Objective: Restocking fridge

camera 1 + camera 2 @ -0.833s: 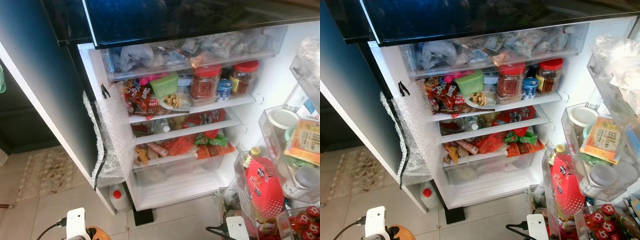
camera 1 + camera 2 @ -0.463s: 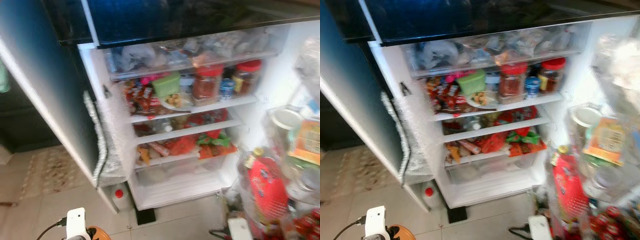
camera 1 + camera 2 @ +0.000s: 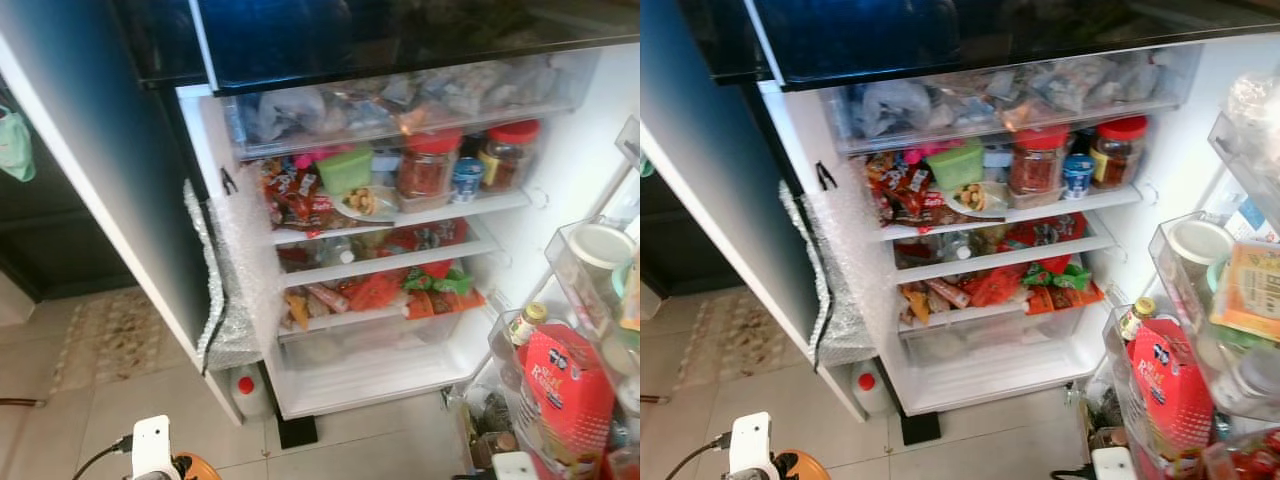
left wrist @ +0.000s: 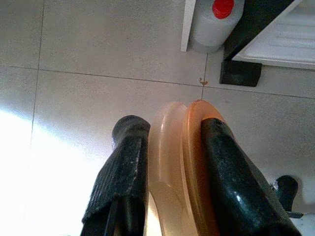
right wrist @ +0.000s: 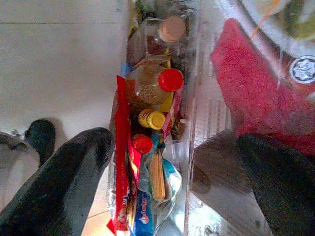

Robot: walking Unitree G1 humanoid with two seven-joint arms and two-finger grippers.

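Observation:
The fridge (image 3: 400, 215) stands open before me, its shelves packed with snack packets, a green tub (image 3: 345, 168) and red-lidded jars (image 3: 428, 165). Its door bins (image 3: 585, 280) on the right hold a red carton (image 3: 565, 390), bottles and tubs. My left gripper (image 4: 172, 132) hangs low over the floor tiles, shut on a round orange and peach dish (image 4: 182, 162) held edge-on; the dish's rim (image 3: 195, 468) also peeks in at the bottom of the left eye view. My right gripper (image 5: 173, 142) is open above the lowest door bin, over small bottles (image 5: 157, 86) and packets.
A white jug with a red cap (image 3: 247, 392) sits on the floor by the fridge's left corner, beside a black block (image 3: 296, 432). Bubble wrap (image 3: 235, 290) hangs on the fridge's left wall. A dark panel (image 3: 100, 180) stands to the left, with a rug (image 3: 110, 335) below it.
The head camera has swung left, so the fridge and door bins sit further right in the picture. Neither gripper's hold has visibly changed.

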